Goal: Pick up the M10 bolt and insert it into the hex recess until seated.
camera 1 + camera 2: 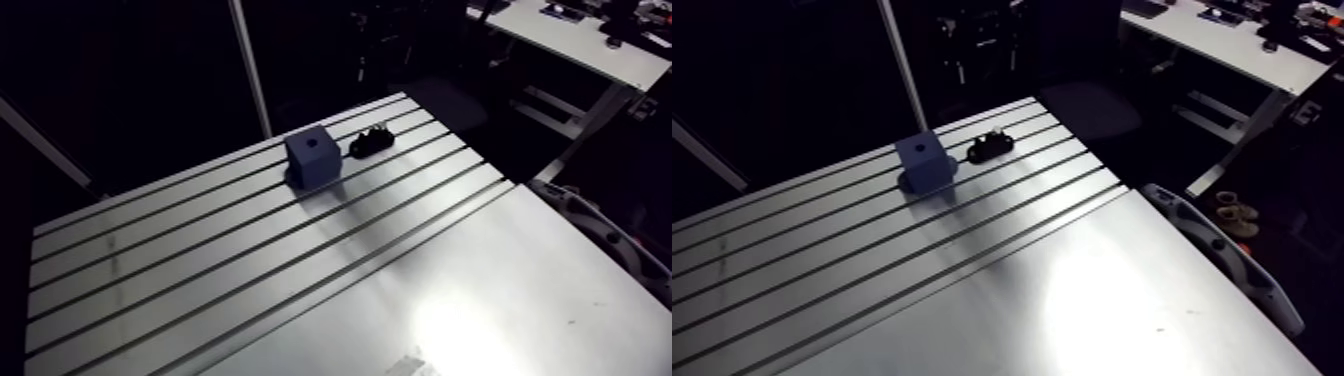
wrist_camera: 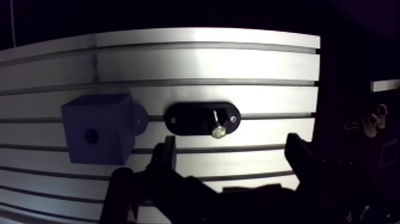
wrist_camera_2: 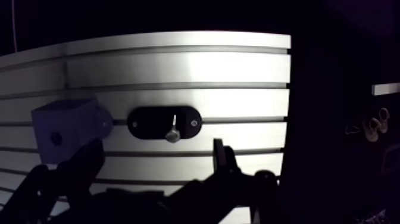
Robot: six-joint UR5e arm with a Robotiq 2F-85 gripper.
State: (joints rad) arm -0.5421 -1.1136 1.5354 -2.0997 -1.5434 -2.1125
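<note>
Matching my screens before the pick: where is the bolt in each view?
Wrist view: bolt lies on the black holder, ahead of the open gripper.
Arm view: too small to make out; the holder sits near the table's far edge.
Shared landmark: blue block beside the holder.

The table (image 1: 480,300) is bare metal. It is smooth and shiny, with a bright glare on its near part, and deep, dark slots run along it. The blue block (image 1: 312,158) at the far side looks like plastic. It is dull and smooth, with no shine. Just right of it, the black holder (image 2: 190,116) is dull too. The bolt (image 2: 217,130) on it is silver metal and glints. The gripper (image 2: 232,152) has dark, dull fingers (image 2: 297,161).
</note>
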